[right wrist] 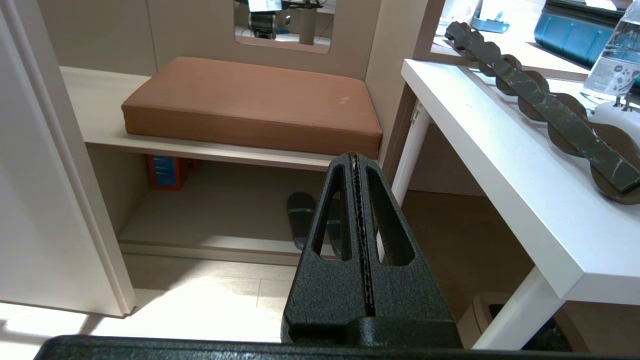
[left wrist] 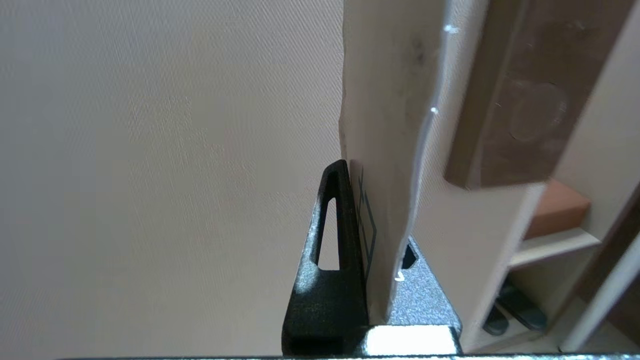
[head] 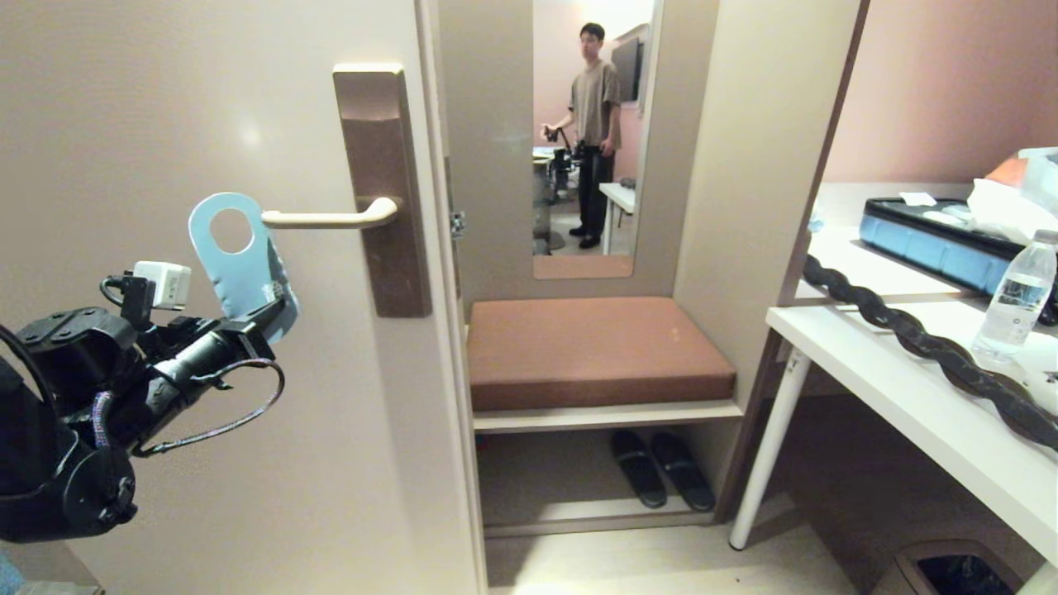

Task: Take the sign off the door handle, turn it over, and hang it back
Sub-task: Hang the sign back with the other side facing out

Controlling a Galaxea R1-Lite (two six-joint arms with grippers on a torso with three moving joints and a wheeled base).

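Sign (head: 240,268) off door handle (head: 331,219), pinched at its lower end by left gripper (head: 269,318) at handle's 8 o'clock, blue-grey face outward; rehanging remains; right gripper (right wrist: 357,165) pressed together, idle.

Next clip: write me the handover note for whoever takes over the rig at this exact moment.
Left gripper: shut on the flat blue-grey door sign with oval hole, holding its lower end upright beside the door.
Right gripper: shut, empty, parked low facing the brown bench cushion.
Slim cream lever door handle on the bronze-brown plate: bare; the sign's hole sits just off its free tip.
Done: sign in hand, off the handle.
Left: thread the hole over the lever, release. Which face shows outward needs checking.
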